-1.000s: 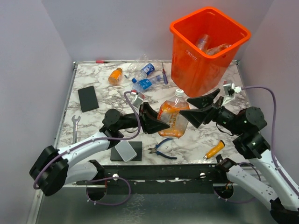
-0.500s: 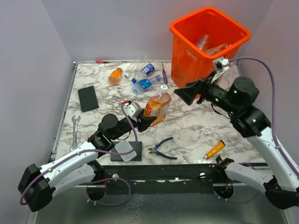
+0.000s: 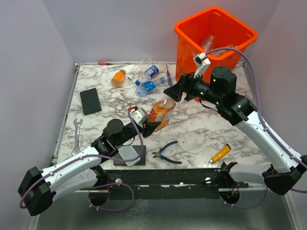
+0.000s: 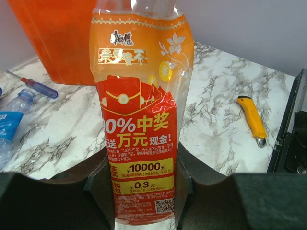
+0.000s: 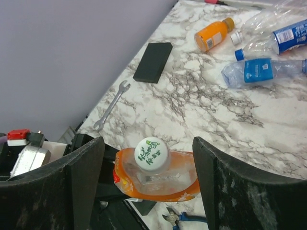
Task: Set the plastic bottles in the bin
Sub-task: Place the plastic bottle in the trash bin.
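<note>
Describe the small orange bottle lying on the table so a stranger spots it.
Find the tall orange plastic bin at the far right, then look left past the clear, blue-labelled bottles. The small orange bottle lies leftmost of that cluster, solid orange where its neighbours are clear.

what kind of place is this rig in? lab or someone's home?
Likely a robot test cell, not a home: left arm and right arm bolted to a walled-in marble table, staged with crushed bottles, pliers and an orange bin.

Overhead view; both wrist close-ups sharing bottle (image 4: 139,120)
</note>
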`<act>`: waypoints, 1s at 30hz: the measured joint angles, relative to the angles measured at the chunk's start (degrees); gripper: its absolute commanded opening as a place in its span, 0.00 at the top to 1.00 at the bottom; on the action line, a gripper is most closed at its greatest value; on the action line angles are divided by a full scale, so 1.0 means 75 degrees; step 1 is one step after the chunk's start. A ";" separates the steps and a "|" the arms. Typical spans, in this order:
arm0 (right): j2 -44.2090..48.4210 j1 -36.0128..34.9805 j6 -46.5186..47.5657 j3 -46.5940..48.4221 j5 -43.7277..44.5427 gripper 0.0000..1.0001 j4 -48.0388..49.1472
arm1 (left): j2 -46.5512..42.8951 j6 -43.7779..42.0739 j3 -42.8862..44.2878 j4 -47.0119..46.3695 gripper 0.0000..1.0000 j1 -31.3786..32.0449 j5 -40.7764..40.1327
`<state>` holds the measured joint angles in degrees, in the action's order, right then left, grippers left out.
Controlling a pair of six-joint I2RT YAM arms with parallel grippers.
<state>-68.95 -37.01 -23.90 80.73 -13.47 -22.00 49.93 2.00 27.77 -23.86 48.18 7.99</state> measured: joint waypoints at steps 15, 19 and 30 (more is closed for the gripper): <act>-0.0323 -0.0702 0.0122 -0.0592 0.1107 0.88 -0.0143 | 0.0050 0.0163 -0.0012 0.0061 0.90 0.0044 -0.0064; -0.0318 -0.0720 0.0187 -0.0702 0.1268 1.00 -0.0058 | 0.0050 0.0262 -0.0023 0.0114 0.39 0.0044 -0.0064; 0.0152 -0.0769 0.0839 0.0513 0.2617 1.00 -0.0761 | -0.0431 0.0356 -0.0047 -0.0003 0.01 0.0093 -0.1236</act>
<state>-67.81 -42.78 -17.61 84.58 6.15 -27.70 46.70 4.67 27.42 -23.88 48.88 -1.28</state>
